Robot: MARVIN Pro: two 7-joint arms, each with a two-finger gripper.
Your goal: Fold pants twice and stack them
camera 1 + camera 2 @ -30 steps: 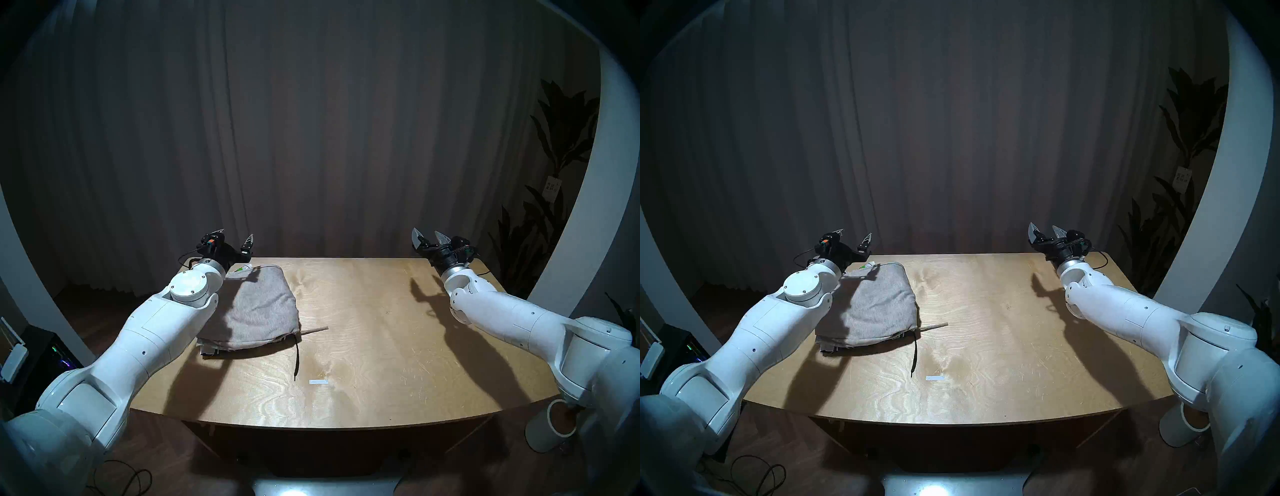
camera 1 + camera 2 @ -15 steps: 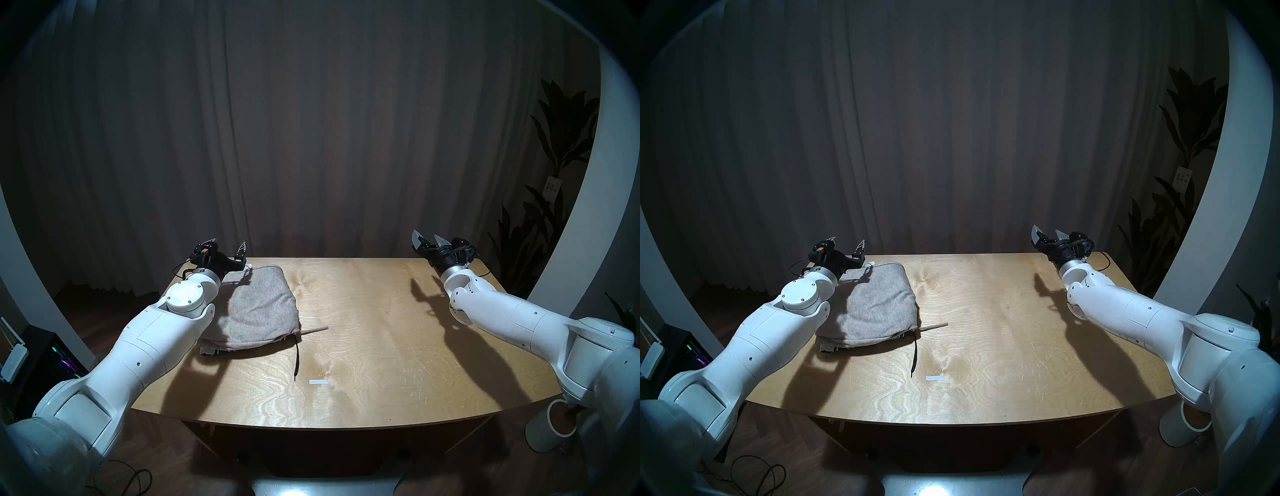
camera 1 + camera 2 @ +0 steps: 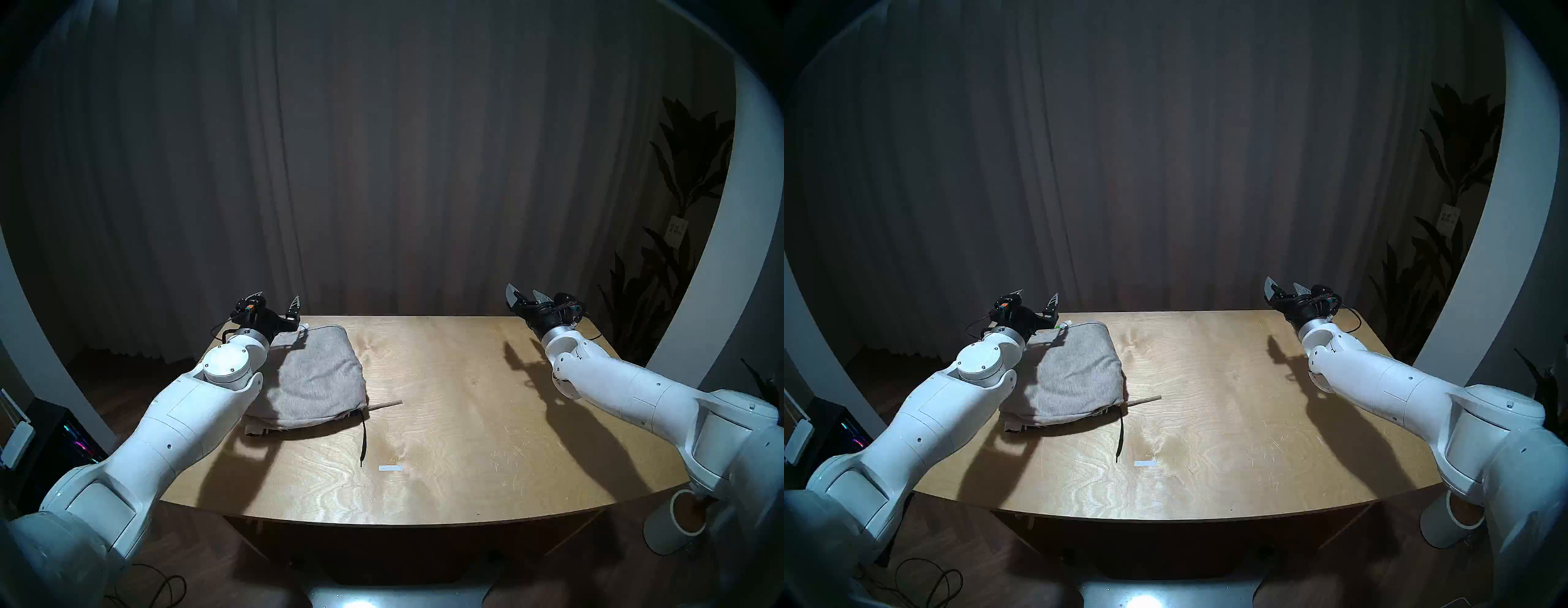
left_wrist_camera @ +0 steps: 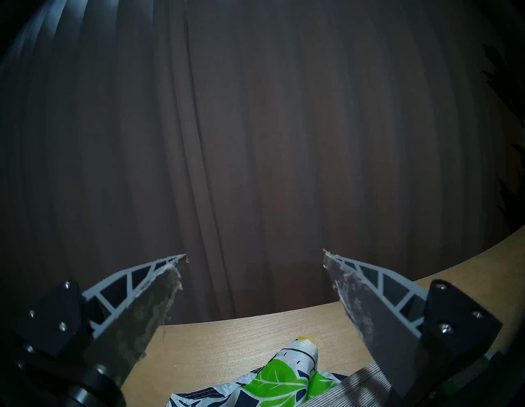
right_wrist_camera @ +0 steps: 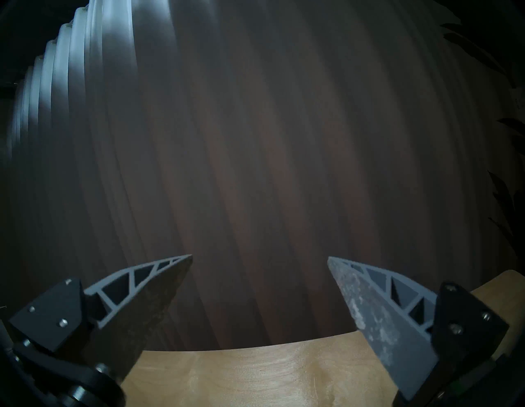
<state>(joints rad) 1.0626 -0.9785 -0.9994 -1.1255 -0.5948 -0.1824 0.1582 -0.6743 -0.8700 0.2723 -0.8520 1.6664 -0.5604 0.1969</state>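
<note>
Folded light-grey knit shorts (image 3: 318,378) (image 3: 1076,373) lie on the left half of the wooden table (image 3: 458,416), stacked on the leaf-print shorts (image 4: 284,378), of which only a corner and bottom edges show. A black drawstring (image 3: 363,441) trails from the stack toward me, and a beige cord end (image 3: 384,405) pokes out to the right. My left gripper (image 3: 278,299) (image 4: 254,257) hovers open above the stack's far left corner, holding nothing. Over the table's far right corner my right gripper (image 3: 524,293) (image 5: 260,258) is raised, open and empty.
A small white strip (image 3: 390,468) lies on the table near the middle front. A white cylinder bin (image 3: 674,526) stands on the floor at the right. Dark curtains hang behind the table, plants (image 3: 679,178) at the far right, and cables (image 3: 157,590) on the floor at left.
My left arm has drawn back a little to the left and lowered slightly, away from the stack's far edge. The right arm and the shorts have stayed in place.
</note>
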